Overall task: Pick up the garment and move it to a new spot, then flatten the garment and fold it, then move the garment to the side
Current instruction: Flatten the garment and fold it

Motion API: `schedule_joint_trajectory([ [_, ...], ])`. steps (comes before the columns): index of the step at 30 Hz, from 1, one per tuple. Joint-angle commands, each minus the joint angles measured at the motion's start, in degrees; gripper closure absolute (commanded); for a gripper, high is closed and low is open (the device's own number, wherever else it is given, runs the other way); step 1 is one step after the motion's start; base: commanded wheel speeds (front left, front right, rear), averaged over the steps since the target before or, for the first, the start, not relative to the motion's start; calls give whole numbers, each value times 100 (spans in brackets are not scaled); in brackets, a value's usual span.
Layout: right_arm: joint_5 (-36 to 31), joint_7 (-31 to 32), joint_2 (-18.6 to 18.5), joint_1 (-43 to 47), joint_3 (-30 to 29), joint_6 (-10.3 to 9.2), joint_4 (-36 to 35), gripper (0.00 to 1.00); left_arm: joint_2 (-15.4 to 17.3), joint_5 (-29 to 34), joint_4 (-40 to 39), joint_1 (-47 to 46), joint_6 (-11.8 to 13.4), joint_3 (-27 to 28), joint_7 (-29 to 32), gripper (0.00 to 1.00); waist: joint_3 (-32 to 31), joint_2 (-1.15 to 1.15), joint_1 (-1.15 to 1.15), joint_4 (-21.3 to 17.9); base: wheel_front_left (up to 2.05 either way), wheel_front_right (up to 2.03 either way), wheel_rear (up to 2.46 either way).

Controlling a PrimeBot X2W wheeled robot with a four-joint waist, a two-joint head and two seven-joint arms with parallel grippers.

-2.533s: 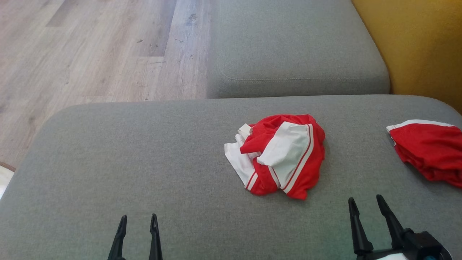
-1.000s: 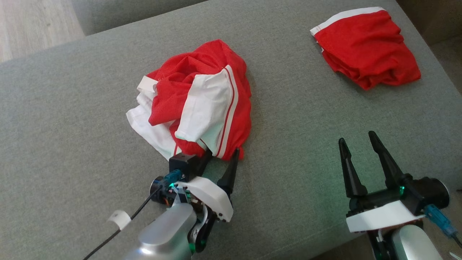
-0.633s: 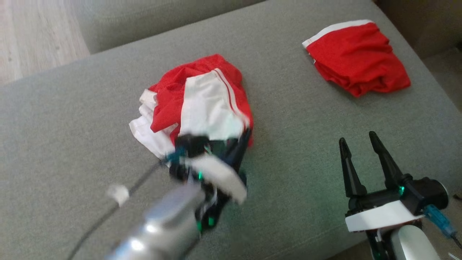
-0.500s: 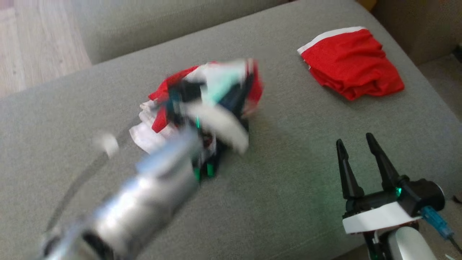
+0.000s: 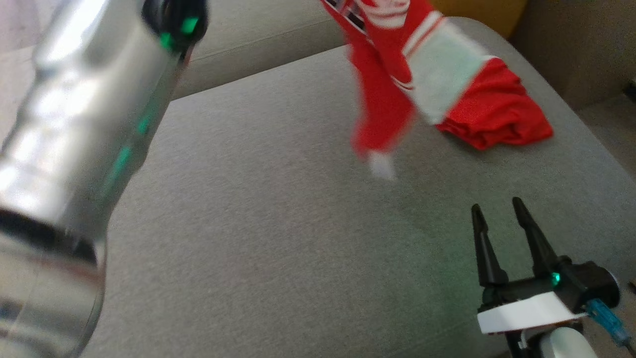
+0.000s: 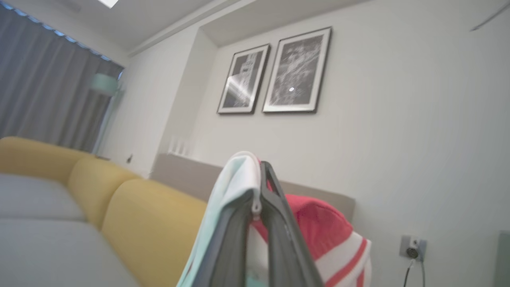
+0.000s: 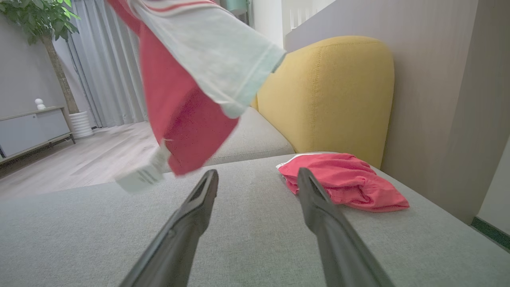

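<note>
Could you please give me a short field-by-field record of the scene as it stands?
Garment: red and white, hanging above the sofa, blurred
Left gripper: shut on garment
Right gripper: open, empty, low over sofa
Red cloth: crumpled on sofa, far right
Stage: garment picked up, not yet set down

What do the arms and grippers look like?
The left arm is a shiny silver tube with dark joint and green lights. The right gripper has two long tapered black fingers, a black body, white cover, green light and blue cable plug.
</note>
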Motion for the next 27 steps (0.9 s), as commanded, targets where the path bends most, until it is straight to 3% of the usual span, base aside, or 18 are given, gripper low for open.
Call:
schedule_joint_trajectory([
  [1, -41, -61, -6, -62, 83, 37, -212, 0, 334, -28, -49, 246, -32, 79, -27, 100, -15, 0, 1, 146, 0, 0, 0],
  [10, -133, -61, -86, 63, -121, 37, -349, 0, 1278, -293, 60, 3556, 77, -108, -64, 100, 112, 0, 1, 745, 0, 0, 0],
  [15, -126, -61, -154, -35, -99, 37, -370, 0, 1311, 280, -218, 4366, 225, 740, -70, 100, 226, 0, 1, 851, 0, 0, 0],
  [16, -120, -61, -166, -49, -98, 37, -371, 0, 1285, 454, -308, 4470, 284, 938, -70, 76, 240, 0, 1, 859, 0, 0, 0],
  [17, -117, -61, -179, -59, -93, 37, -368, 0, 1252, 650, -412, 4561, 371, 1160, -70, 0, 252, 0, 1, 865, 0, 0, 0],
  [20, -113, -61, -198, -60, -66, 37, -358, 0, 1181, 1530, -895, 4818, 739, 1834, -71, 0, 274, 0, 1, 851, 0, 0, 0],
  [22, -107, -61, -198, -38, -58, 37, -345, 0, 1200, 2440, -1352, 5001, 1107, 2128, -71, 0, 278, 0, 1, 822, 0, 0, 0],
  [25, -103, -61, -188, -1, -57, 37, -335, 0, 1118, 3556, -1974, 5338, 1529, 2194, -71, 0, 259, 0, 1, 771, 0, 0, 0],
  [27, -102, -61, -179, 18, -46, 37, -326, 0, 1024, 4071, -2303, 5510, 1614, 2045, -71, 0, 248, 0, 1, 735, 0, 0, 0],
])
